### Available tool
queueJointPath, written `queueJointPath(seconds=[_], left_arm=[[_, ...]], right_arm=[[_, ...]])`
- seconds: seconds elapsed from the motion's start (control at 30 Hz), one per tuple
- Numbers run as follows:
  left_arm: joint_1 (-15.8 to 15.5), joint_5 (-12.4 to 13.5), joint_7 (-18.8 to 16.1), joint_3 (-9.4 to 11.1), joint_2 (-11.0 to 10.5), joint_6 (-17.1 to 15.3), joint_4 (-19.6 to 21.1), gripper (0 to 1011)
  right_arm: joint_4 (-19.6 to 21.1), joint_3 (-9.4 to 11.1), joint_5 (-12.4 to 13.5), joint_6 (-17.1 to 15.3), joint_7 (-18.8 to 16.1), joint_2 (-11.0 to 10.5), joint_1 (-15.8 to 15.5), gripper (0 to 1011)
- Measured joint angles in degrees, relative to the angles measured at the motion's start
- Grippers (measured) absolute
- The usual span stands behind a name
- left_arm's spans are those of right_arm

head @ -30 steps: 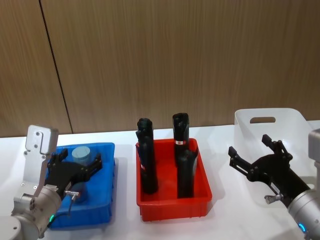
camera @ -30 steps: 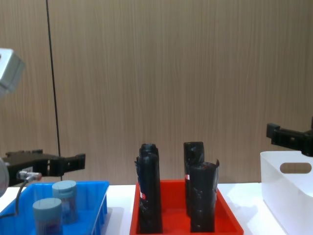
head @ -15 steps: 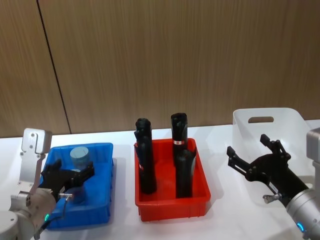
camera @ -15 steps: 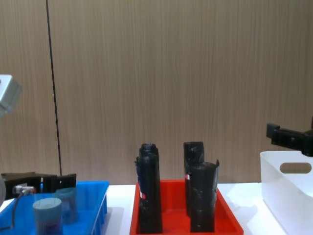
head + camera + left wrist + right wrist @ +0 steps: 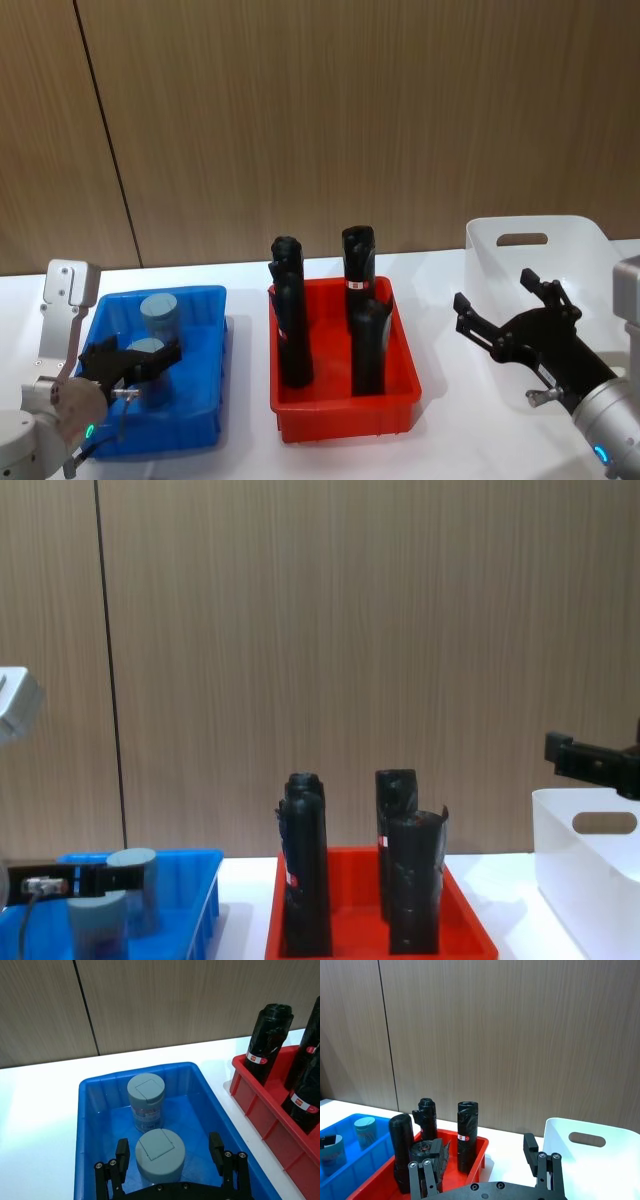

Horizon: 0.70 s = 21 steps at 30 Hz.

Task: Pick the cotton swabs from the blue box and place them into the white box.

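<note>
Head view: left gripper (image 5: 138,358) lowered into blue box (image 5: 205,400), jaws wide astride the nearer of two cotton swabs (image 5: 148,350) (it hovered higher a second ago).
Left wrist view: pads (image 5: 216,1146) not yet touching; grasp looks imminent.
Right wrist view: right gripper (image 5: 480,1160) parked beside white box (image 5: 600,1165), jaws wide.

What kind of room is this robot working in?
Probably a robot test lab, not a home: a white table against a wood-panel wall, holding a blue box, a red tray of black rolls and a white box.
</note>
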<state>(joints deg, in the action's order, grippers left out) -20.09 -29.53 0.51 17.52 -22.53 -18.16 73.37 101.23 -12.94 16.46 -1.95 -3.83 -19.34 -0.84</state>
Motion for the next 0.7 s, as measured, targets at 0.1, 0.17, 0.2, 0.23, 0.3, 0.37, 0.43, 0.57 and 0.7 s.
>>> queueJointPath(seconds=[0.1,0.17,0.2,0.23,0.3,0.37,0.43,0.57,0.7], left_arm=[[-0.6,-0.1,0.3,-0.1,0.2,-0.6,-1.1,1004],[-0.8,-0.2,0.4,-0.2,0.3,-0.9,-1.5,1004],[-1.2,-0.2,0.6,-0.3,0.4,-1.2,-2.1,1004],[-1.3,-0.2,0.7,-0.3,0.5,-1.3,-2.3,1004],[-1.6,-0.3,0.9,-0.3,0.6,-1.5,-2.8,1004],[-2.0,-0.3,1.3,-0.4,0.7,-1.7,-3.6,1004],[-2.3,-0.3,1.8,-0.5,0.9,-1.7,-4.4,1004],[-3.0,-0.3,2.6,-0.5,1.2,-1.8,-5.6,1004],[-3.6,-0.1,3.4,-0.5,1.4,-1.7,-6.8,1004]], right_arm=[[0.0,0.0,0.0,0.0,0.0,0.0,0.0,1002],[0.0,0.0,0.0,0.0,0.0,0.0,0.0,1002],[0.0,0.0,0.0,0.0,0.0,0.0,0.0,1002],[0.0,0.0,0.0,0.0,0.0,0.0,0.0,1002],[0.0,0.0,0.0,0.0,0.0,0.0,0.0,1002],[0.0,0.0,0.0,0.0,0.0,0.0,0.0,1002],[0.0,0.0,0.0,0.0,0.0,0.0,0.0,1002],[0.0,0.0,0.0,0.0,0.0,0.0,0.0,1002],[0.0,0.0,0.0,0.0,0.0,0.0,0.0,1002]])
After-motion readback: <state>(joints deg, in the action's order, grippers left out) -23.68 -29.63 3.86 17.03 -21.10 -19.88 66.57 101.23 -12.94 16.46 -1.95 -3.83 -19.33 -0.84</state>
